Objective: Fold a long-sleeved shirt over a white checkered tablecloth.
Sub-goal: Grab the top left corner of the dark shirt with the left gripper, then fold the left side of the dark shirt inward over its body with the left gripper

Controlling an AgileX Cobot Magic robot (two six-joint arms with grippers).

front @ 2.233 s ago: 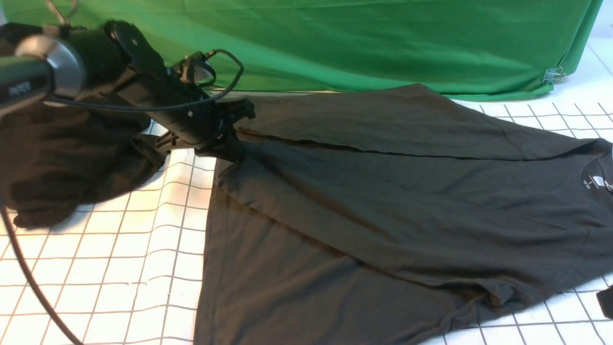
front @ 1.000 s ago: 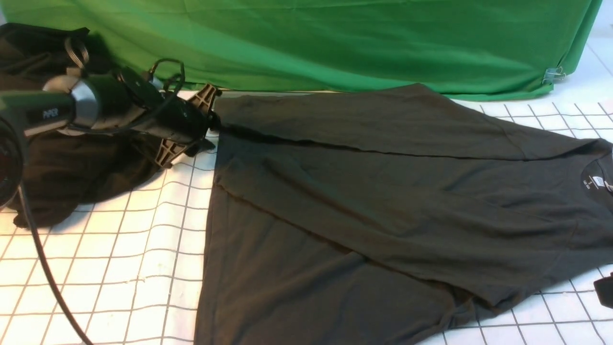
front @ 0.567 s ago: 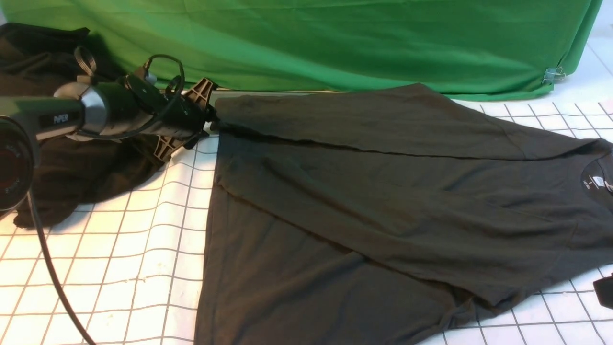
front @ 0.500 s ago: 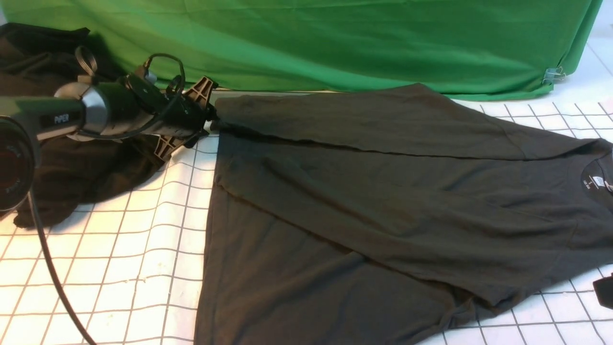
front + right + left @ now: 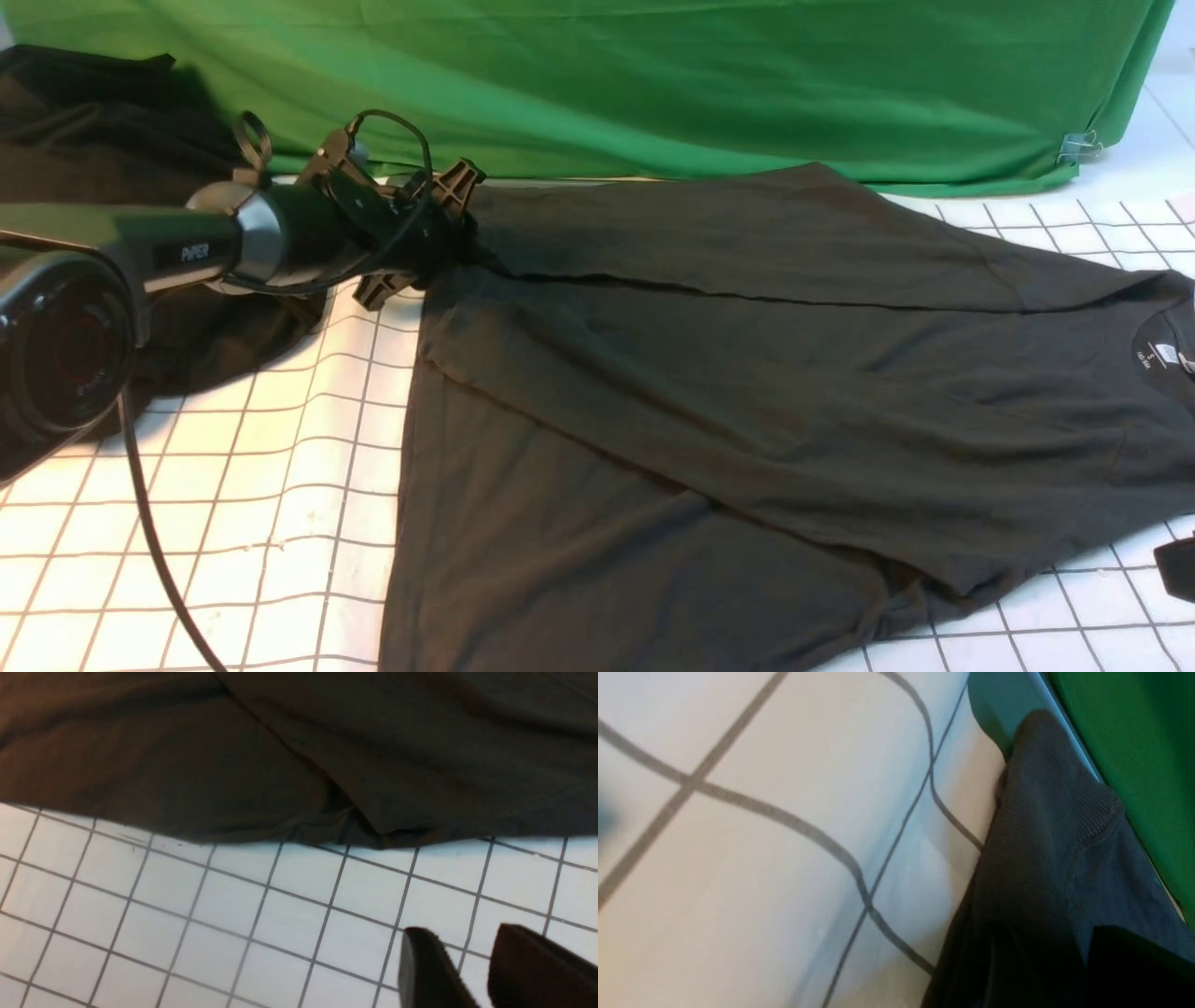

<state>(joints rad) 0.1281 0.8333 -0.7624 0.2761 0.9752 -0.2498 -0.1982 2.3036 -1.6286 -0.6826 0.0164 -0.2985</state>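
The long-sleeved shirt (image 5: 747, 373) lay spread on the white checkered tablecloth (image 5: 233, 485). At that cloth's far edge the left gripper (image 5: 420, 235) stood parted around the sleeve's cuff; it should bite deep before lifting. The right gripper (image 5: 460, 933), slightly parted and empty, hovered over the cloth's near side

A creased, bright green fabric backdrop (image 5: 709, 84) hangs just beyond the fingers (image 5: 459, 179) of the left gripper (image 5: 420, 238). A small metal binder clip (image 5: 1078, 147) pinches its lower corner, well apart from them, in bright light.
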